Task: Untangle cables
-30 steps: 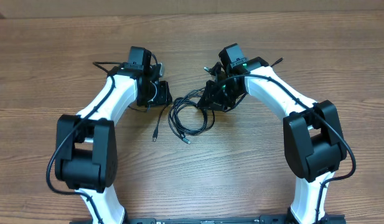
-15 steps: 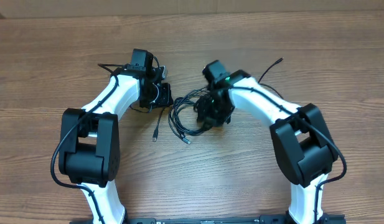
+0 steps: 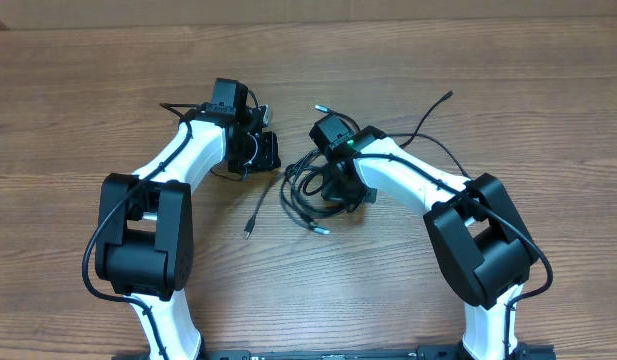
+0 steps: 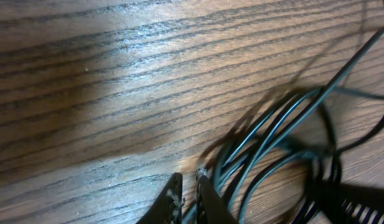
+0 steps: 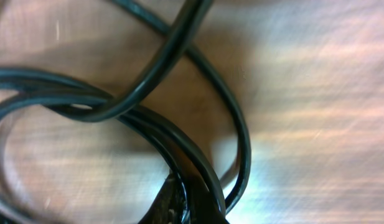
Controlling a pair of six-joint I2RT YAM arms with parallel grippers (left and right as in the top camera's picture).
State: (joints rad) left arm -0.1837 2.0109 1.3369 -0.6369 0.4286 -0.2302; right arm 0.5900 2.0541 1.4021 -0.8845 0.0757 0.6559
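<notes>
Wooden table: brown, horizontal grain, soft glare patches. Paler strip along far edge, overhead view.

cables on table, between left gripper and right gripper

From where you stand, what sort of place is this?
Probably a robotics lab or test bench: a left arm and right arm at a wood-grain table, with tangled black cables between them.

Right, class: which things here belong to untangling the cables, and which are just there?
Job in hand: cables; left gripper; right gripper.
Just there: wooden table; arm wires, thicker, fixed to the robot.
</notes>
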